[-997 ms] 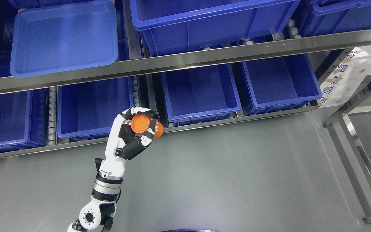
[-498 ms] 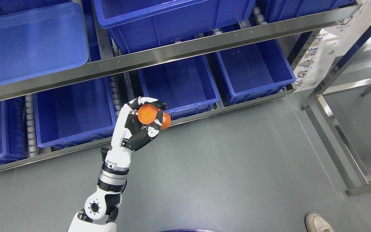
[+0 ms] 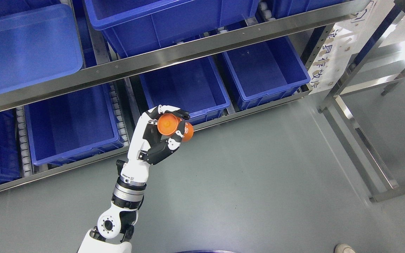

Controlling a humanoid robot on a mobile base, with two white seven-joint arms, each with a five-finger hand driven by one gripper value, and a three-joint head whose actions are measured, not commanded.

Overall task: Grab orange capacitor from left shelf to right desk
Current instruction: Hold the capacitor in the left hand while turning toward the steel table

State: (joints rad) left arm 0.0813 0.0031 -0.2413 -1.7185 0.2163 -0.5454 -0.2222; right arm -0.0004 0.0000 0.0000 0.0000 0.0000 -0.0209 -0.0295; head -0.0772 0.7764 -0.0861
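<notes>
My left hand [image 3: 169, 128] is shut on the orange capacitor [image 3: 174, 125], a short orange cylinder held on its side, one round end facing the camera. The hand holds it in the air above the grey floor, just in front of the lower shelf rail [image 3: 223, 119]. The left arm comes up from the bottom left. The right arm does not show.
The steel shelf [image 3: 174, 56] holds several blue bins, among them one [image 3: 185, 88] just behind the hand and one [image 3: 264, 72] to its right. A steel frame [image 3: 360, 140] stands at the right. A person's shoe [image 3: 345, 248] shows at the bottom right.
The whole picture has shifted left, so the camera has turned right. The hand keeps its hold on the capacitor and sits slightly farther right and higher in the picture.
</notes>
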